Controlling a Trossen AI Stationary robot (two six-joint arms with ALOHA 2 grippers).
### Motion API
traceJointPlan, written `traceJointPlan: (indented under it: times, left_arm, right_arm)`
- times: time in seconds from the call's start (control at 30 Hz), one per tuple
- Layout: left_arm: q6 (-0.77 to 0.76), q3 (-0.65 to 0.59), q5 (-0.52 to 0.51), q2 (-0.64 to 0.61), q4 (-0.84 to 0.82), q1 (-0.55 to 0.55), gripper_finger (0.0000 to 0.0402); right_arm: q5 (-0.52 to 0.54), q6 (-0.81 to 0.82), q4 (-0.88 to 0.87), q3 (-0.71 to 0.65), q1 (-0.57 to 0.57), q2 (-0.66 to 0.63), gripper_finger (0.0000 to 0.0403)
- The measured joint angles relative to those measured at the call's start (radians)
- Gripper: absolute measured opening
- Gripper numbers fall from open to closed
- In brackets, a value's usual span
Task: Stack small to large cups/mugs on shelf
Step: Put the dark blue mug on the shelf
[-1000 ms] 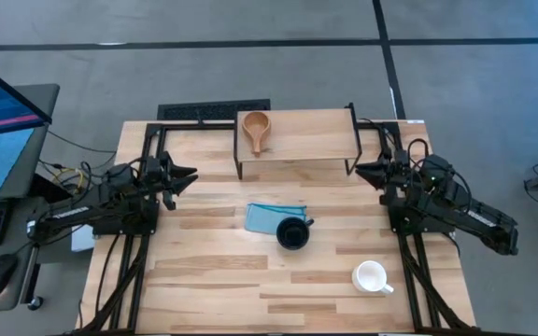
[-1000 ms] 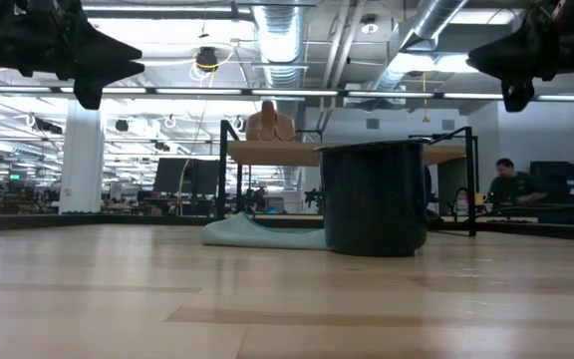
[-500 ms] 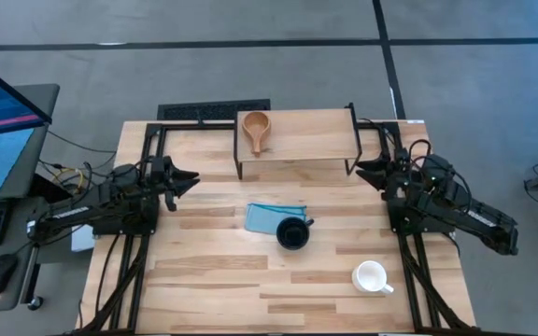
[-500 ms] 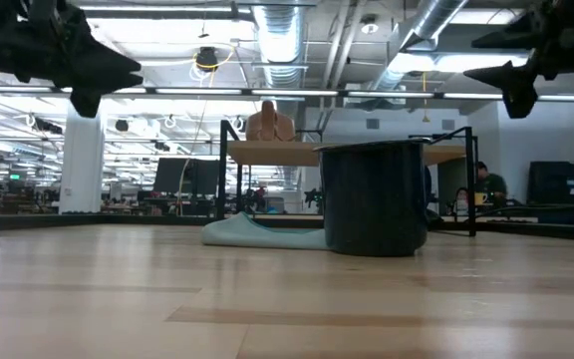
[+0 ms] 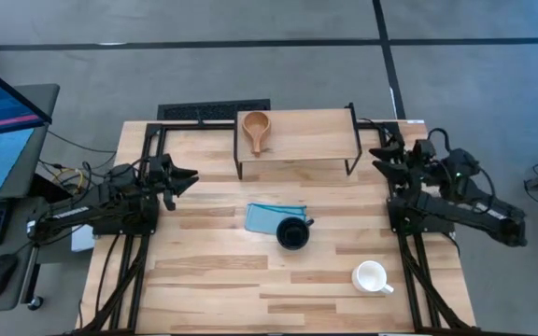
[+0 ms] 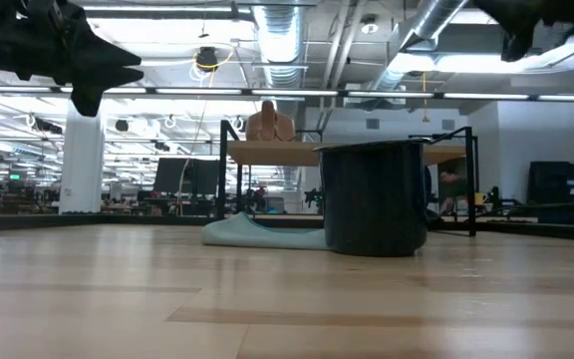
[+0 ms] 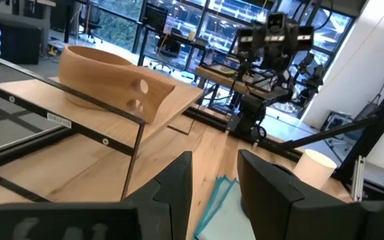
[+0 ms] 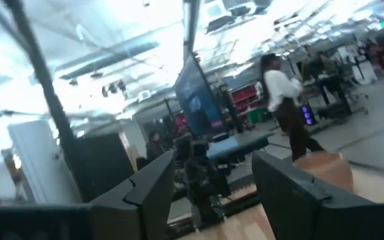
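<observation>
Looking down, the wooden cup lies on the shelf; navy mug touches the blue cloth, white mug sits apart. Left gripper and right gripper flank the shelf. Left wrist fingers stand slightly parted; right wrist fingers gape wider.

You've got the wooden cup on the shelf at the back, the navy mug mid-table touching the cloth, the white mug front right.
</observation>
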Motion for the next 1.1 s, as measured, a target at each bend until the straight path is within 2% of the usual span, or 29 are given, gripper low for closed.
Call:
traceJointPlan:
  times: [0.2,0.47,0.73,1.1]
  left_arm:
    - [0.000,0.000,-0.001,0.000,0.000,0.000,0.0109]
    - [0.001,0.000,-0.001,0.000,-0.002,0.000,0.0109]
    - [0.001,0.000,-0.001,0.000,-0.049,0.000,0.0109]
    - [0.023,0.000,0.000,0.000,-0.068,0.000,0.0109]
  right_arm:
    - [-0.003,-0.175,-0.005,0.156,0.068,0.205,0.0212]
    - [-0.004,-0.265,-0.121,0.334,0.176,0.492,0.0202]
    - [-0.002,-0.391,-0.251,0.556,0.335,0.738,0.0194]
    - [0.138,-0.456,-0.524,0.818,0.530,0.953,0.0178]
